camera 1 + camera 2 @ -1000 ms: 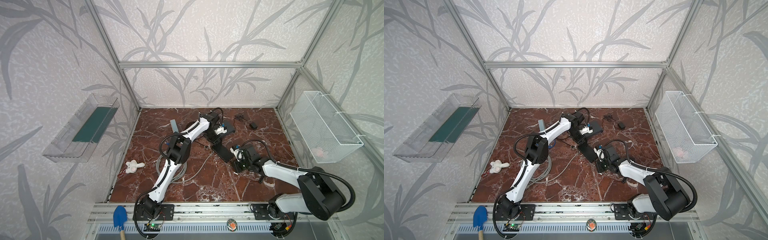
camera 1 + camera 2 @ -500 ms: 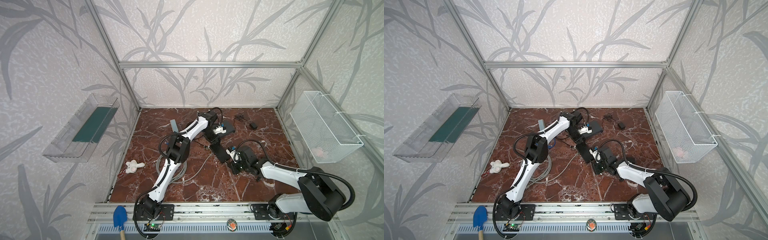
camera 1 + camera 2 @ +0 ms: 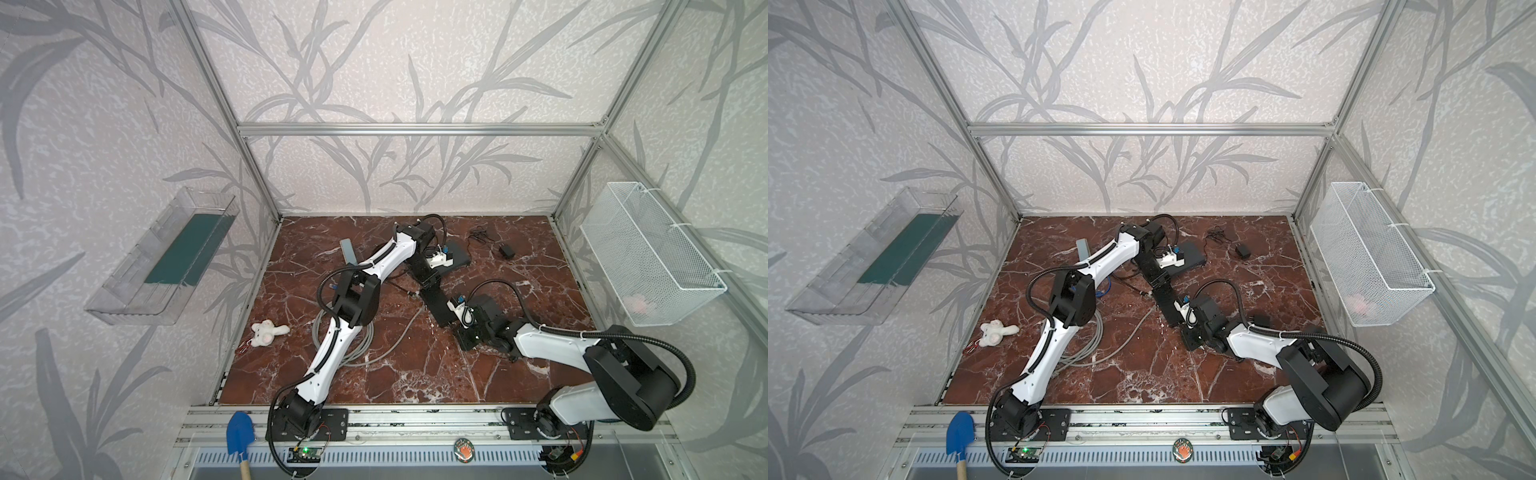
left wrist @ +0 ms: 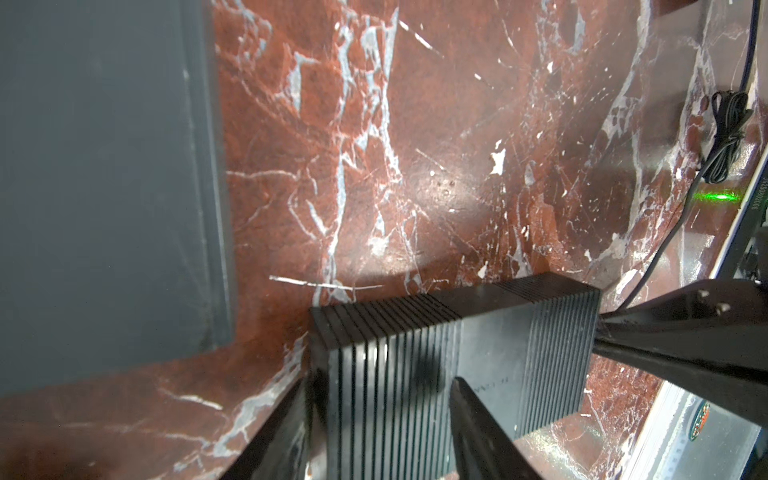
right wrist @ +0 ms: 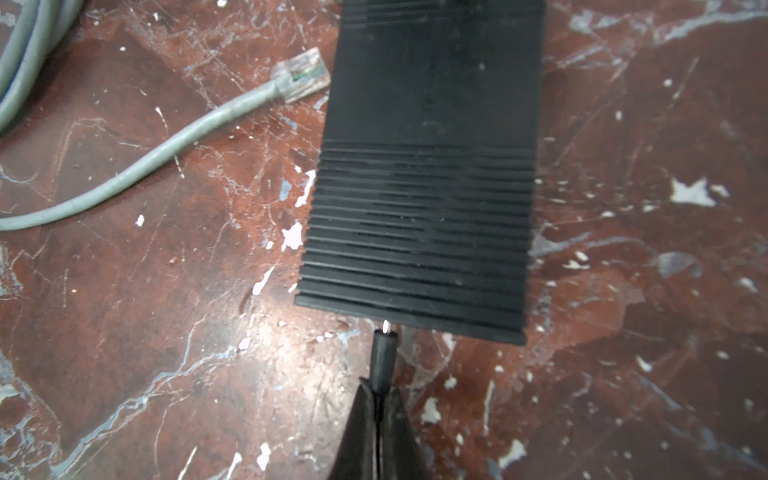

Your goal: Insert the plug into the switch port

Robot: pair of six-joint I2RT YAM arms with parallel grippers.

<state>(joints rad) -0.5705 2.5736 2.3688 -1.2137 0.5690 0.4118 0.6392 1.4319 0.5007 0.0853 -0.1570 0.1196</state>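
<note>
Red marble tabletop [image 3: 415, 374] inside leaf-patterned walls [image 3: 374, 62]. At its middle, the right gripper [image 5: 376, 395] pinches the plug [image 5: 383, 351], edged closer against the switch [image 5: 424, 187]. The left gripper [image 4: 382, 380], fingers spread, straddles the switch's far end.

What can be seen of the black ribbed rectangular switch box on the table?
The black ribbed rectangular switch box looks matte: fine ribs at both ends, a smooth band between. It lies flat on the red marble table, near the middle in a top view. The left gripper has its fingers apart at one end, without an evident clamp. At the opposite end the black barrel plug, pinched in the right gripper, meets its edge; the port is hidden.
</note>
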